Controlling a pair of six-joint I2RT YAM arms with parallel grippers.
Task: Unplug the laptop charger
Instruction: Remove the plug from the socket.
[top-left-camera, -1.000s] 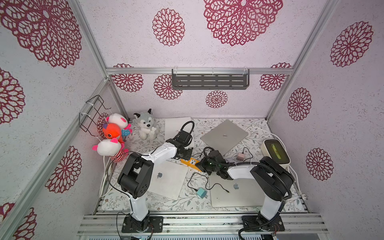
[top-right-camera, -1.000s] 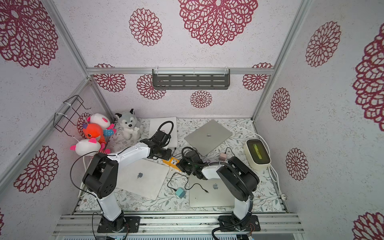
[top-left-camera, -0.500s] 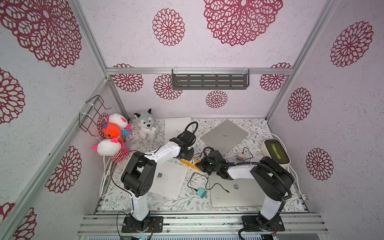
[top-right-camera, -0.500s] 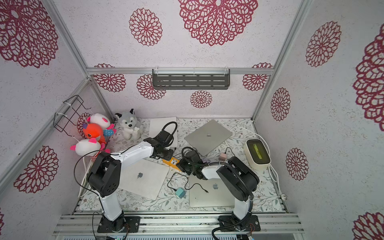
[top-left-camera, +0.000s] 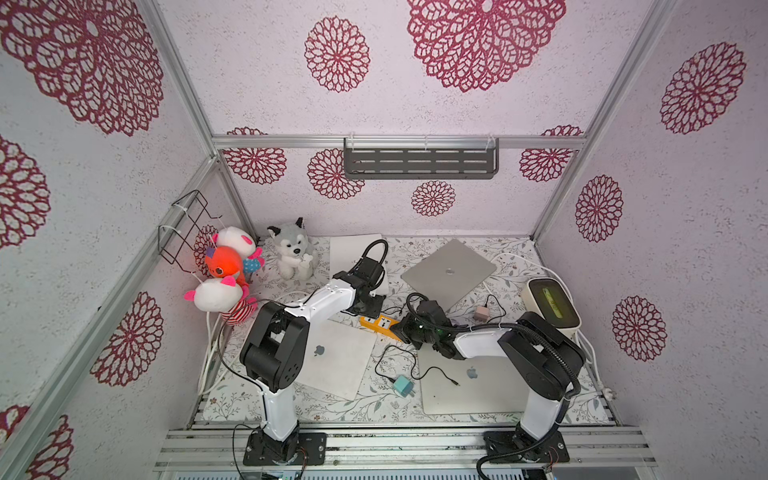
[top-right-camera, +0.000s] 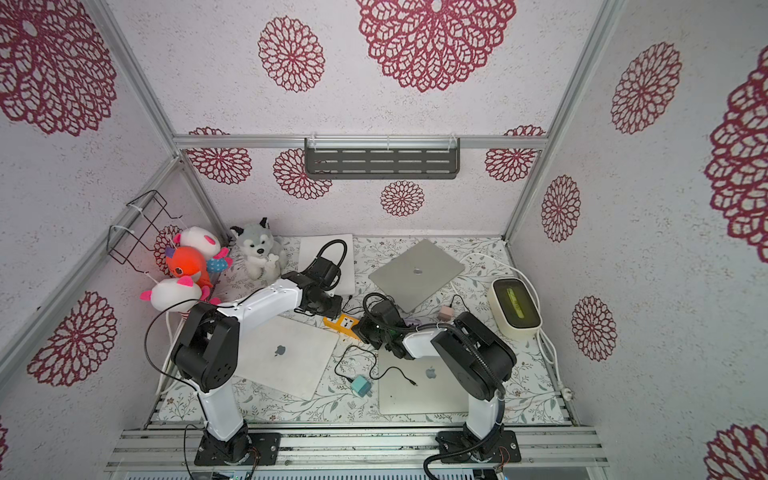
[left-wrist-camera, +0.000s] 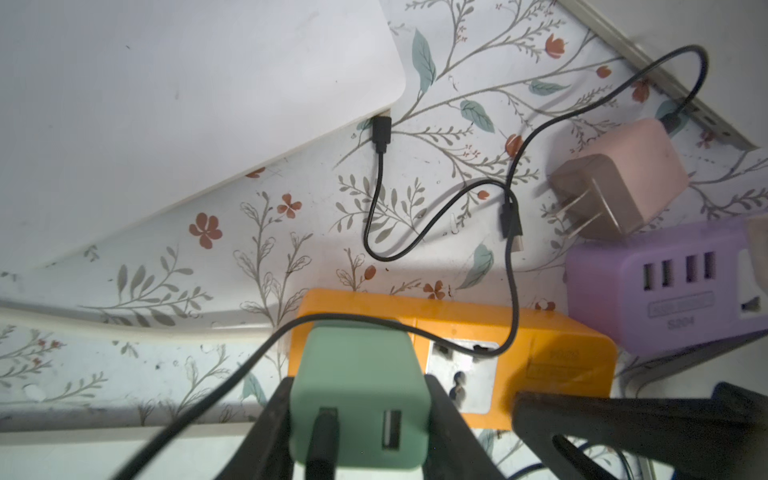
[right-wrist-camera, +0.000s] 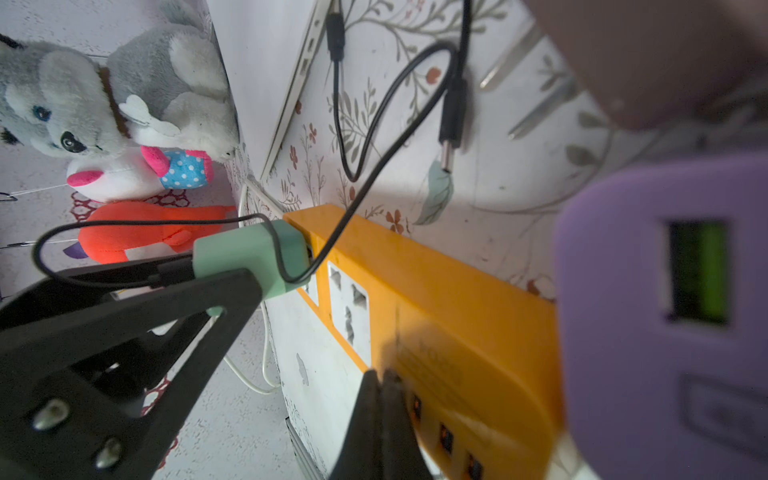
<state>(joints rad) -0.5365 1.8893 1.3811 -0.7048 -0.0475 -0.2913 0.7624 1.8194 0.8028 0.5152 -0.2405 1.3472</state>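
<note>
The green laptop charger (left-wrist-camera: 359, 390) is unplugged, just over the end socket of the orange power strip (left-wrist-camera: 540, 353). My left gripper (left-wrist-camera: 359, 380) is shut on it, one black finger on each side. Its prongs are hidden. A black cable (left-wrist-camera: 374, 208) runs from the charger to the edge of a white laptop (left-wrist-camera: 166, 104). My right gripper (right-wrist-camera: 380, 374) is shut and its tips press on the strip's (right-wrist-camera: 436, 291) other end. In both top views the two grippers meet at the strip (top-left-camera: 380, 323) (top-right-camera: 345, 322) in the middle of the table.
A purple power strip (left-wrist-camera: 665, 286) and a loose pink charger (left-wrist-camera: 615, 183) lie just beyond the orange one. A teal charger (top-left-camera: 402, 385) with its cable, three more laptops (top-left-camera: 336, 361) (top-left-camera: 469, 386) (top-left-camera: 451, 270), plush toys (top-left-camera: 291, 249) and a white box (top-left-camera: 550, 303) crowd the table.
The left arm has barely moved, still gripping the charger. The right arm has stayed put.
</note>
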